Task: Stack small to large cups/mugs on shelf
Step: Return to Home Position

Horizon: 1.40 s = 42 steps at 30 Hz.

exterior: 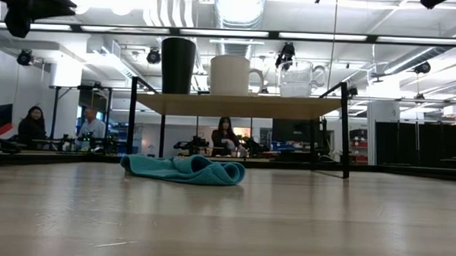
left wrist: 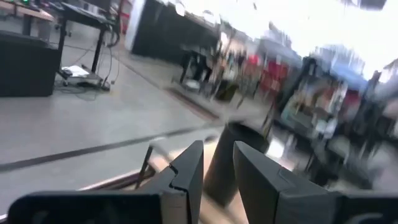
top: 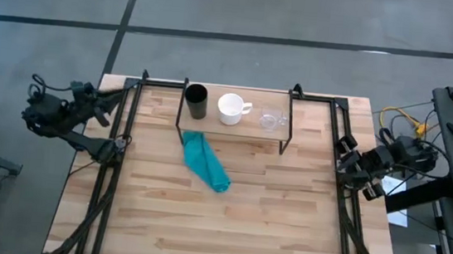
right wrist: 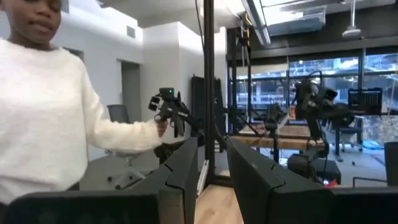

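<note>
Three vessels stand side by side on the shelf (top: pixel 235 126), a light-wood board on thin black legs at the table's far middle: the black cup (top: pixel 195 101) to the left, the white handled mug (top: pixel 232 108) in the middle, the clear glass cup (top: pixel 272 120) to the right. The low view shows the black cup (exterior: pixel 178 65), the mug (exterior: pixel 231 75) and the glass cup (exterior: pixel 298 79) upright on the board (exterior: pixel 236 105). My left gripper (left wrist: pixel 217 168) waits open at the table's left edge and looks toward the black cup (left wrist: pixel 227 155). My right gripper (right wrist: pixel 211 165) waits open at the right edge.
A teal cloth (top: pixel 205 161) lies crumpled on the tabletop in front of the shelf, toward its left leg. Black frame rails (top: pixel 117 133) run along both table sides. A person in a white sweater (right wrist: pixel 43 124) stands near the table; other people (exterior: pixel 32 126) sit in the room behind.
</note>
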### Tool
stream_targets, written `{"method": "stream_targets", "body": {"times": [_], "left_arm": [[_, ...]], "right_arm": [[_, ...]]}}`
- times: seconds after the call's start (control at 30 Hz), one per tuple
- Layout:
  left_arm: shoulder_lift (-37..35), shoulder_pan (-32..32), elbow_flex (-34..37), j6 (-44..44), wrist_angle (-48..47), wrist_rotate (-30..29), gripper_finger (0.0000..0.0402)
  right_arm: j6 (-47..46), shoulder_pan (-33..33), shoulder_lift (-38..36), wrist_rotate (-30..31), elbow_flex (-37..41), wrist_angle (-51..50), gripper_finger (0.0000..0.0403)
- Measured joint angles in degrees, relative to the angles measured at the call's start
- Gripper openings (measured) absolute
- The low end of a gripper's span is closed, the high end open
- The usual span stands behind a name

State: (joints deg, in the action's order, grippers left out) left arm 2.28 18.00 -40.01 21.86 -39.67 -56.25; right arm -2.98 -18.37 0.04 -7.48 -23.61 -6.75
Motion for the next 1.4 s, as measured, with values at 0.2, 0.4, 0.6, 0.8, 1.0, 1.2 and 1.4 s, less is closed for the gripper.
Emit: {"method": "stream_targets", "body": {"times": [0.2,0.4,0.6,0.8,1.0,1.2,1.4], "left_arm": [[0.52,0.07,2.73,0.57,2.19,-1.14,0.0075],[-0.45,0.07,7.81,6.28,3.19,-0.87,0.0075],[-0.31,0.07,15.54,10.28,7.97,-0.84,0.0075],[-0.67,0.02,22.61,10.08,14.52,5.49,0.0075],[-0.76,0.02,26.46,-1.06,21.48,22.7,0.0075],[-0.76,0.07,26.93,-5.89,22.28,26.1,0.0075],[-0.79,0.02,30.58,-4.96,23.22,26.03,0.0075]], "right_arm": [[0.9,0.02,-0.08,0.06,1.58,0.49,0.0074],[-0.24,0.02,-0.08,0.08,6.95,6.51,0.0069],[-3.19,0.02,-0.08,0.78,13.47,13.6,0.0074],[-7.3,0.02,-0.06,1.13,18.95,19.99,0.0079],[-8.07,0.02,-0.05,1.15,23.18,23.89,0.0071],[-9.29,0.02,-0.05,1.35,23.16,22.26,0.0069],[-7.59,0.02,-0.05,1.57,23.14,21.42,0.0078]]}}
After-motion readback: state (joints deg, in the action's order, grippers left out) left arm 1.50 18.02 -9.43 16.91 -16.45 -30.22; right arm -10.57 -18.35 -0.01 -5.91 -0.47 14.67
